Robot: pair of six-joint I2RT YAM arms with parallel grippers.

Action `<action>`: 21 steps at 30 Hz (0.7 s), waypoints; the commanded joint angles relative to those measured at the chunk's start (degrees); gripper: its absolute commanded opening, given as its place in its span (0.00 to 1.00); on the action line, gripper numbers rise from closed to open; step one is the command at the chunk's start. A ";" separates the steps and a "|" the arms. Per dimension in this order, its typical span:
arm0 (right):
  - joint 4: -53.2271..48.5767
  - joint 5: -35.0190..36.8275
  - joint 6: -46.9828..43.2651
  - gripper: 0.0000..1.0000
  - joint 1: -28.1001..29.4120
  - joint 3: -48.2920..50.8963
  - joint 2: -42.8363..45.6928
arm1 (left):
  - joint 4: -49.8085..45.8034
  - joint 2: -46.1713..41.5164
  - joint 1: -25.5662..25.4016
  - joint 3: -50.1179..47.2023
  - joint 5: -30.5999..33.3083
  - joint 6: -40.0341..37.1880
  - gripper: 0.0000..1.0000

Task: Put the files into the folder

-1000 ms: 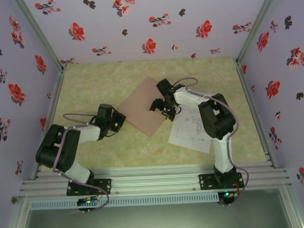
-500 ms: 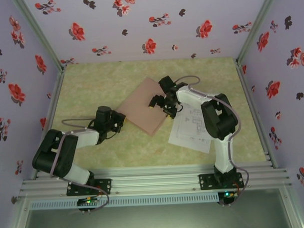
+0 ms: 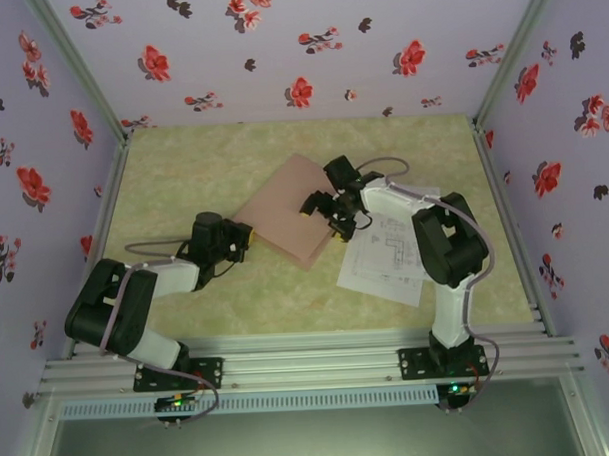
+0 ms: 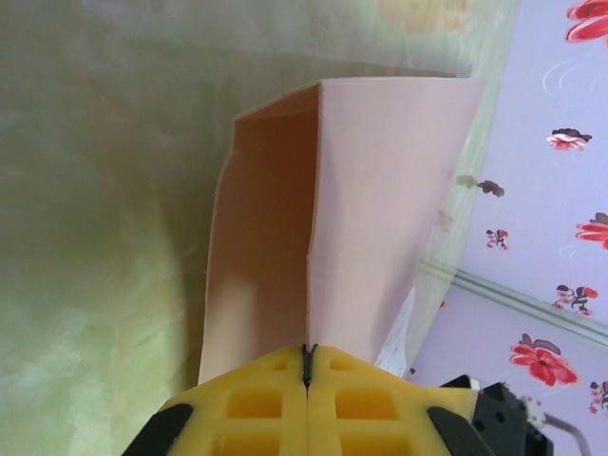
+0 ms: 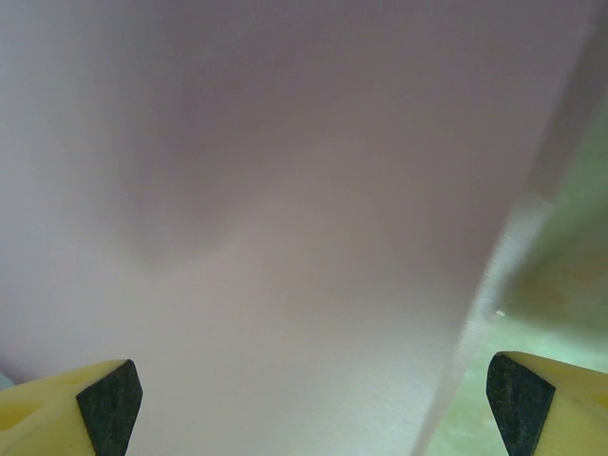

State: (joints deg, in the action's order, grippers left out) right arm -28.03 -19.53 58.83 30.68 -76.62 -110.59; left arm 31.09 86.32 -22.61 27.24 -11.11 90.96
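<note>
The pinkish-brown folder (image 3: 282,204) lies at an angle in the middle of the table. My left gripper (image 3: 242,234) is at its near-left edge, shut on the thin cover. In the left wrist view the cover (image 4: 380,190) stands lifted off the lower leaf, its edge running into the closed yellow fingers of the left gripper (image 4: 309,357). My right gripper (image 3: 330,215) hangs over the folder's right corner, open. Its fingertips (image 5: 109,404) stand wide apart, with the folder's surface (image 5: 285,190) close below. The files (image 3: 390,253), white printed sheets, lie flat to the right of the folder.
The green mottled table (image 3: 182,162) is walled by flowered panels on three sides. A metal rail (image 3: 309,358) runs along its near edge by the arm bases. An edge of the sheets (image 4: 407,328) shows past the folder.
The left arm has risen a little and its gripper has shifted slightly, still shut on the cover. The right gripper has risen a little over the folder, its jaws a bit wider.
</note>
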 commanded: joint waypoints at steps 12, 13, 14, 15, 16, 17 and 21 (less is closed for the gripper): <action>16.84 -2.12 7.71 0.85 -0.88 4.17 0.94 | 4.37 -0.71 -1.21 -1.16 1.70 4.45 0.00; 17.55 -2.31 8.19 0.84 -0.86 4.33 0.74 | 4.23 -0.72 -1.32 -1.06 1.71 4.58 0.00; 18.45 -2.30 8.62 0.83 -0.88 4.49 0.72 | 4.19 -0.82 -1.32 -1.05 1.67 4.64 0.00; 19.14 -2.23 9.03 0.80 -0.88 4.87 0.89 | 4.22 -0.82 -1.36 -1.06 1.67 4.68 0.00; 19.88 -2.22 9.34 0.77 -0.84 5.19 1.01 | 4.16 -0.84 -1.41 -1.05 1.71 4.74 0.00; 20.51 -2.14 9.67 0.75 -0.88 5.46 1.24 | 4.06 -0.96 -1.40 -1.12 1.71 4.79 0.00; 22.27 -1.44 10.06 0.56 -0.88 6.00 1.78 | 3.80 -1.09 -1.62 -1.40 1.64 4.84 0.00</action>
State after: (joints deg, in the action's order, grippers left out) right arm -9.37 -20.84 67.68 29.98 -71.35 -108.92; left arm 33.47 86.26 -23.44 26.35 -9.43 95.31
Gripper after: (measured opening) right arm 0.599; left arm 0.049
